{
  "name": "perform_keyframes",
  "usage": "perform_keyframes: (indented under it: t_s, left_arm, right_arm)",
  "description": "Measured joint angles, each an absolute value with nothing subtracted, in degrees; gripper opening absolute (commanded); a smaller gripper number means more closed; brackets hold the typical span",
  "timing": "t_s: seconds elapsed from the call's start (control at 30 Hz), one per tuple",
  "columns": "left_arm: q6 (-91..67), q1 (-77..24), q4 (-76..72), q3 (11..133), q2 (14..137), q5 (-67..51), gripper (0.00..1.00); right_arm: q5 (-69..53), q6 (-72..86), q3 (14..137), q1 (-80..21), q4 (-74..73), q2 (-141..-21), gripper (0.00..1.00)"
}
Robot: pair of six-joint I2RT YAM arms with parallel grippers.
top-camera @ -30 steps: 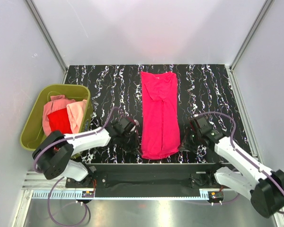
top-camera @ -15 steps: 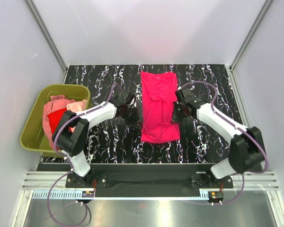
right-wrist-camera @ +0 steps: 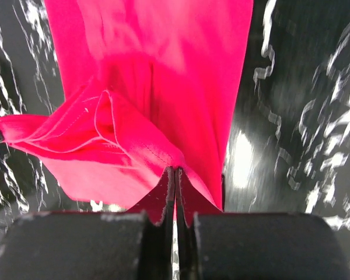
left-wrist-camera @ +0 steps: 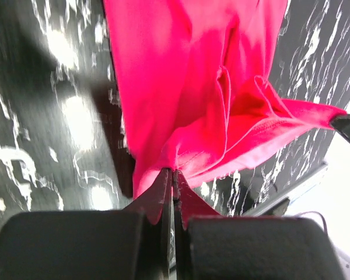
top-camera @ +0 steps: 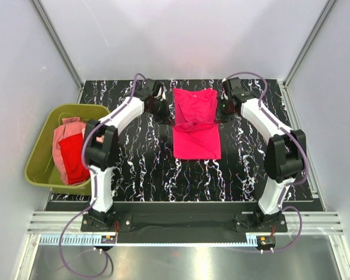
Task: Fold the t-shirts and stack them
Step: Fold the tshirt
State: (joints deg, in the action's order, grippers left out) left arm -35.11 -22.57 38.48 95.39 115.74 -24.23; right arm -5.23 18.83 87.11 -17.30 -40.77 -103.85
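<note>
Left end effector (left-wrist-camera: 174,175) and right end effector (right-wrist-camera: 174,172) each pinch an edge of the magenta t-shirt (top-camera: 196,140), partly folded over itself on the tabletop (top-camera: 140,163).

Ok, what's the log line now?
left gripper: shut on bright magenta-pink cloth t-shirt | right gripper: shut on it | t-shirt: partly folded over itself

Left fingers (left-wrist-camera: 166,233) and right fingers (right-wrist-camera: 167,227) have doubled the magenta t-shirt (top-camera: 196,143) over, moving away.
</note>
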Motion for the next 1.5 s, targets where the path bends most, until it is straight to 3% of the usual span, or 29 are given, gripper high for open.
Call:
perform_keyframes:
  t_s: [0.23, 0.73, 1.0, 1.1, 1.13, 1.27, 1.5]
  left_arm:
    - [-34.3, -20.0, 41.2, 111.2, 128.5, -27.2, 0.0]
    - [-38.3, -16.1, 35.6, 119.6, 139.1, -33.1, 0.0]
    - [-41.9, -15.9, 29.3, 122.5, 141.8, -35.5, 0.15]
    - [-42.6, -15.8, 27.3, 122.4, 142.0, -35.6, 0.31]
    - [-42.8, -15.8, 26.7, 122.4, 142.0, -35.6, 0.33]
    - [-43.0, -15.2, 25.5, 122.1, 142.0, -35.5, 0.43]
    - [-37.9, -13.1, 27.6, 111.2, 135.6, -31.6, 0.48]
  right_arm:
    - [-8.2, 15.9, 95.7, -13.4, -40.3, -112.1, 0.0]
    - [-13.3, 14.2, 104.7, -9.9, -38.5, -122.9, 0.0]
    - [-14.3, 13.9, 108.0, -8.2, -38.0, -126.1, 0.01]
    - [-14.3, 13.9, 109.4, -7.7, -37.8, -127.6, 0.14]
    - [-14.3, 13.9, 110.2, -7.5, -37.6, -128.4, 0.29]
    - [-14.5, 13.7, 113.3, -6.9, -37.7, -131.4, 0.52]
    - [-14.8, 12.5, 114.3, -6.5, -40.9, -130.7, 0.63]
